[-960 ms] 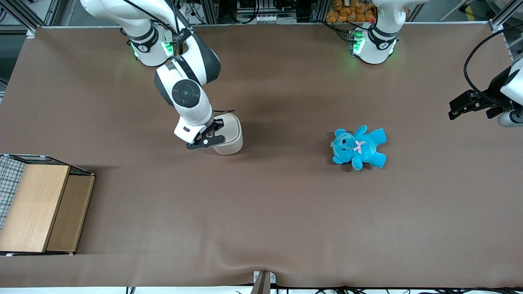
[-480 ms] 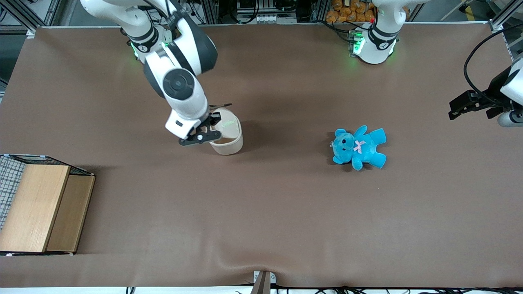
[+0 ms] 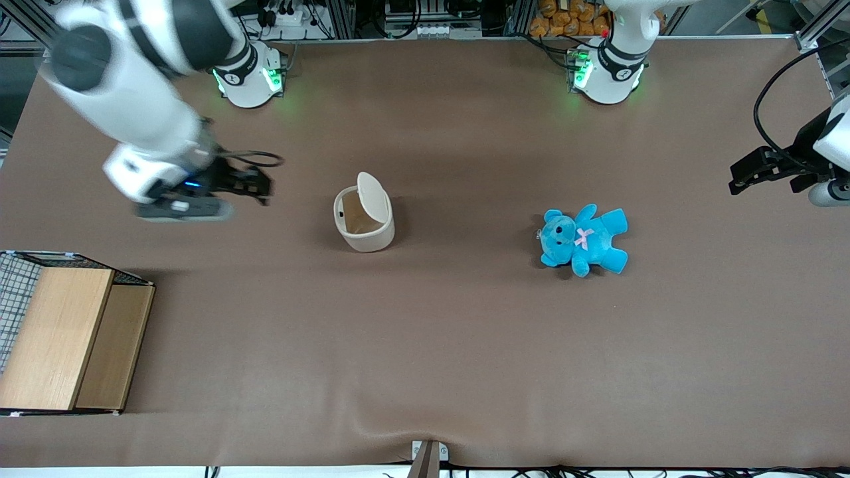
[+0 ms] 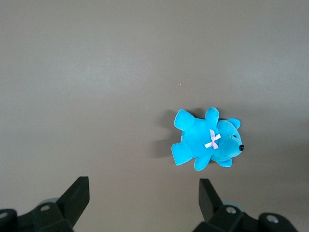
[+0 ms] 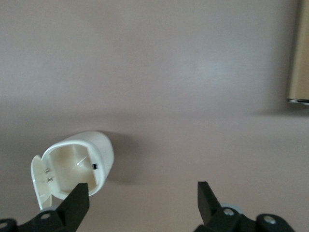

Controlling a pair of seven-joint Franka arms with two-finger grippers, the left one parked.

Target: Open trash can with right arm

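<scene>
Mid-tabletop, the trash can (image 3: 364,222) stands with its flip lid (image 3: 373,197) raised.
Your end effector (image 3: 249,184) hangs well apart toward the working arm's end, fingers spread, empty; keep it clear so the lid isn't knocked shut.

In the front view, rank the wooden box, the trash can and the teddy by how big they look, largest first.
1. Wooden box, clearly largest, though it sits nearest the camera.
2 and 3. Teddy and trash can look about alike; I won't rank them.
The gripper hangs open toward the working arm's end of the table, away from the can.
</scene>
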